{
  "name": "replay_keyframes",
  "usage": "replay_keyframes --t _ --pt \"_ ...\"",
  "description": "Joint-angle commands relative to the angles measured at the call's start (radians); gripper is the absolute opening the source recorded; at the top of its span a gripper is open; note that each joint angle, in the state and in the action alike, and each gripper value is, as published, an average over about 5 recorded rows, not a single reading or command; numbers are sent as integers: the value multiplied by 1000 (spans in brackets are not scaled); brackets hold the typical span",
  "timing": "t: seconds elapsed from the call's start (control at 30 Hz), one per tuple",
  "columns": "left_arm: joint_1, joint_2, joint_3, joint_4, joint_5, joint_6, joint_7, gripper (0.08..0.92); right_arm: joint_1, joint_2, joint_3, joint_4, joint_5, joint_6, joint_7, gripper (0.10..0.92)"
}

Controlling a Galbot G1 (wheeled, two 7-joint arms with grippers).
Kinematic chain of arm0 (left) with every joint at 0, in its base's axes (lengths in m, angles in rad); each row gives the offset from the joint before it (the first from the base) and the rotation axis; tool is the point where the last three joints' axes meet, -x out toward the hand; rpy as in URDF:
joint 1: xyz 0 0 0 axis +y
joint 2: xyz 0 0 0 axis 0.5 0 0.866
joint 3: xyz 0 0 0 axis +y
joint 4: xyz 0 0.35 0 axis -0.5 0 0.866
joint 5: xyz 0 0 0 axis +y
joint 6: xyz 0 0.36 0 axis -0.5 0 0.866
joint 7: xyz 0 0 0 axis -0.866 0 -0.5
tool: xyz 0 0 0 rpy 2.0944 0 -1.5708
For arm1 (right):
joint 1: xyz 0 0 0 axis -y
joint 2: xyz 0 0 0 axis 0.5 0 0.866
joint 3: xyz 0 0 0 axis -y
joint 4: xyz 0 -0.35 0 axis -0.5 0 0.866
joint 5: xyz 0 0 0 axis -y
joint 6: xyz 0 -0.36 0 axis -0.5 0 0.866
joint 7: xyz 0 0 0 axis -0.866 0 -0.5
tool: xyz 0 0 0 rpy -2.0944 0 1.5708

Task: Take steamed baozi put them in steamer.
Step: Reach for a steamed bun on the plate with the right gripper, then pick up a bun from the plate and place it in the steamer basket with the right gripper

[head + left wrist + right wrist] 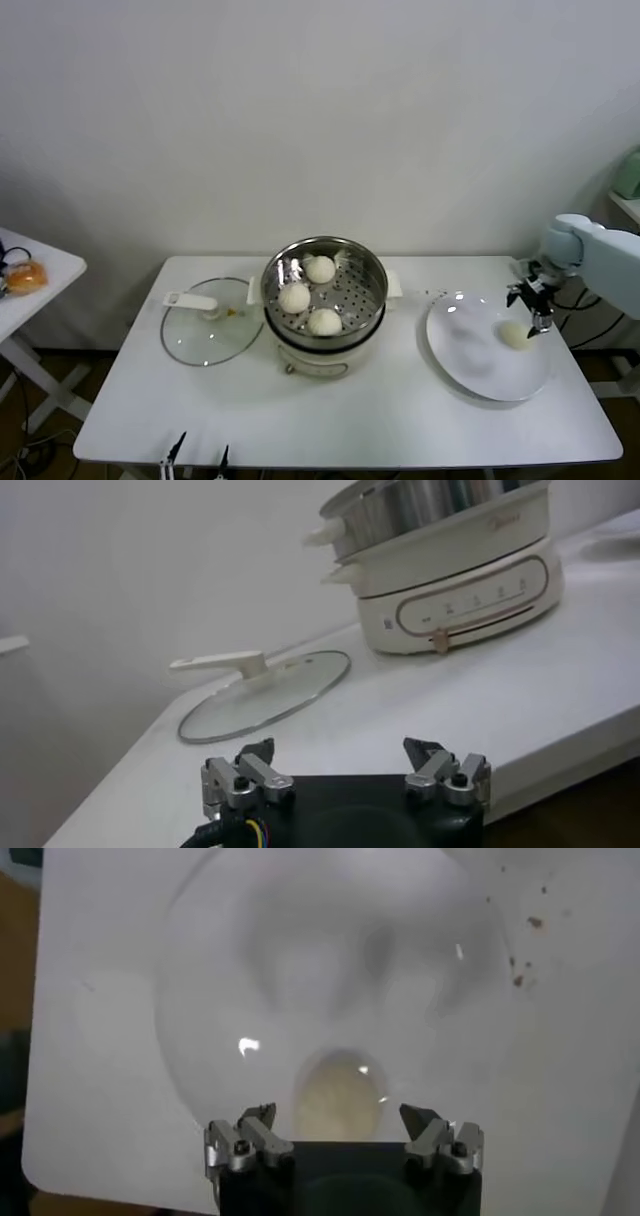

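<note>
Head view: 3 baozi (310, 294) sit on the perforated tray in the steamer (372, 285), mid-table; glass lid (210, 322) just to its left. 1 baozi (515, 335) lies on the white plate (470, 355), right gripper (534, 305) just above it.

Left wrist: left gripper (345, 762) wide, empty, low at table's front edge.

Right wrist: right gripper (342, 1125) wide, straddling baozi (338, 1103), not gripping.

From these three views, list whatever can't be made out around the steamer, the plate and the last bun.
- Last bun, right wrist view: blurred, and its near side is cut off by the open right gripper above it.
- Steamer, left wrist view: the top edge cuts it off, so its inside is unseen; the open left gripper sits by the table's front edge.
- Plate, head view: whether the gripper touches the bun cannot be told.
</note>
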Motion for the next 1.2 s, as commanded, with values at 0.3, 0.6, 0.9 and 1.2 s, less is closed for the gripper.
replay_keyframes --t 0.3,0.6,0.9,1.2 --pt "0 -44 2 9 11 -5 -3 823 -208 60 260 -202 -129 36 24 823" --pt "-1 -42 2 14 13 -9 -6 823 -231 83 298 -223 -160 45 41 823" --pt "-3 -42 2 17 17 -14 -7 823 -234 84 307 -207 -196 48 61 732" --pt "-2 -43 1 11 15 -12 -7 823 -2 -10 62 25 -11 -3 47 608"
